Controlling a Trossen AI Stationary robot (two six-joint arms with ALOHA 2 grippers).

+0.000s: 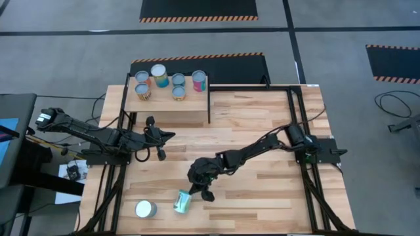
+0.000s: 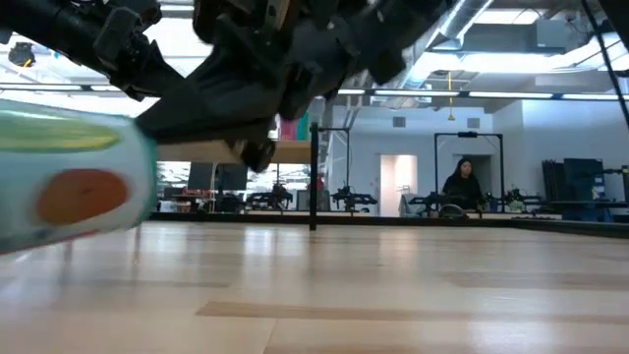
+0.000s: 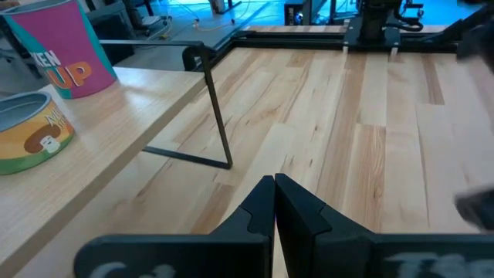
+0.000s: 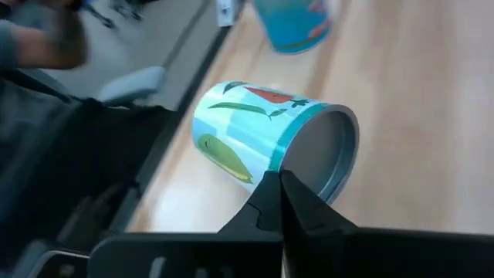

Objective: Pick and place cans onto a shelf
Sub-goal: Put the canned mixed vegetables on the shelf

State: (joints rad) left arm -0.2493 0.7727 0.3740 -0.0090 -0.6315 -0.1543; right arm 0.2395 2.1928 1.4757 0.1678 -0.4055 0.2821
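A teal-labelled can [image 1: 182, 201] hangs tilted in the air from my right gripper, near the table's front edge; it also shows in the right wrist view [image 4: 262, 135] and the low view [image 2: 69, 192]. My right gripper [image 4: 279, 193] is shut, its tips at the rim of the can's silvery end; in the high view it [image 1: 200, 192] stands just right of the can. The shelf [image 1: 164, 108] stands at the far left and bears several upright cans [image 1: 159, 73]. My left gripper [image 1: 162, 136] is shut and empty, hovering in front of the shelf [image 3: 116, 123]. My right gripper has its shut fingertips right at the rim [image 4: 297, 166] of the tilted can's end, coming slanting down from the table's right. The can is held by its rim, off the table.
A whitish-topped can [image 1: 146, 210] stands upright at the front left, left of the tilted can; it shows blue in the right wrist view [image 4: 297, 23]. A pink can [image 3: 65, 50] and an orange can [image 3: 31, 135] stand on the shelf. A person sits in the room behind the table [image 2: 462, 182].
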